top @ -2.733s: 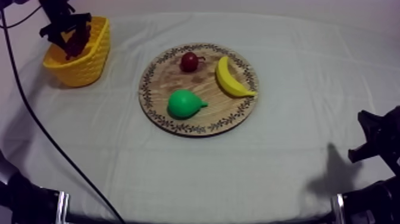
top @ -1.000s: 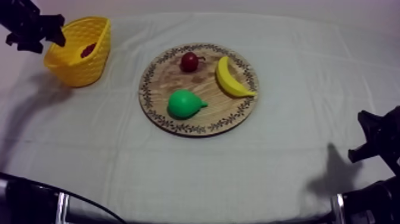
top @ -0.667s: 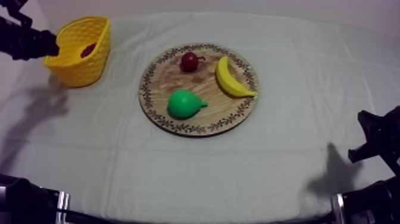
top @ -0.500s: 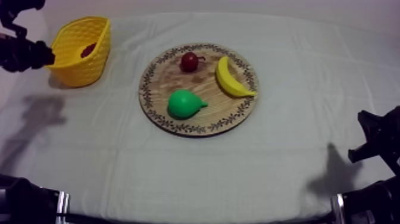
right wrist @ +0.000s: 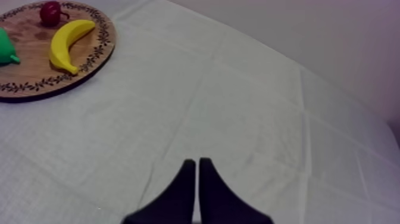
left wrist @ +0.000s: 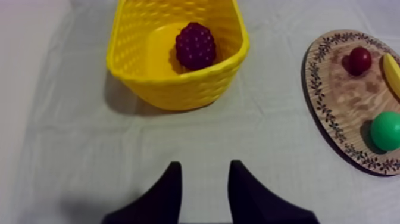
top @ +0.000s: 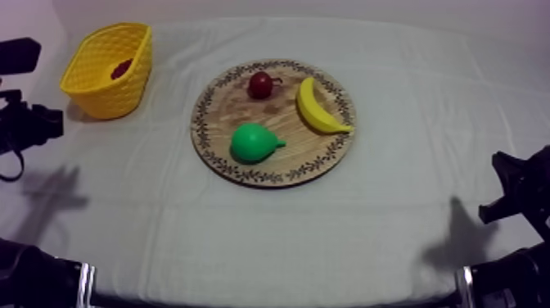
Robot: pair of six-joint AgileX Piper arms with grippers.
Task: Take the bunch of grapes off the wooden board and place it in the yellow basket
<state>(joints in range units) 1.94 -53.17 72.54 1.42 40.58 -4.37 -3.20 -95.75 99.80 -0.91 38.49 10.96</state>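
Observation:
The dark purple bunch of grapes [left wrist: 195,45] lies inside the yellow basket [left wrist: 149,71], seen too in the top view as grapes [top: 121,69] in the basket [top: 106,78] at the far left. My left gripper [left wrist: 204,179] is open and empty over the cloth, a short way in front of the basket; from above the left gripper [top: 41,124] sits at the table's left edge. The wooden board [top: 245,110] holds a small red fruit [top: 261,84], a banana [top: 319,106] and a green pear [top: 254,142]. My right gripper [right wrist: 196,173] is shut on nothing, low at the right [top: 520,192].
Bare cloth stretches between the basket and the board [left wrist: 339,101], and between the board [right wrist: 36,83] and my right gripper. The banana [right wrist: 68,44] lies on the board's right side.
My left gripper has let the grapes go into the basket, then drawn back from the basket to the left edge and toward the near side. The right arm has not moved.

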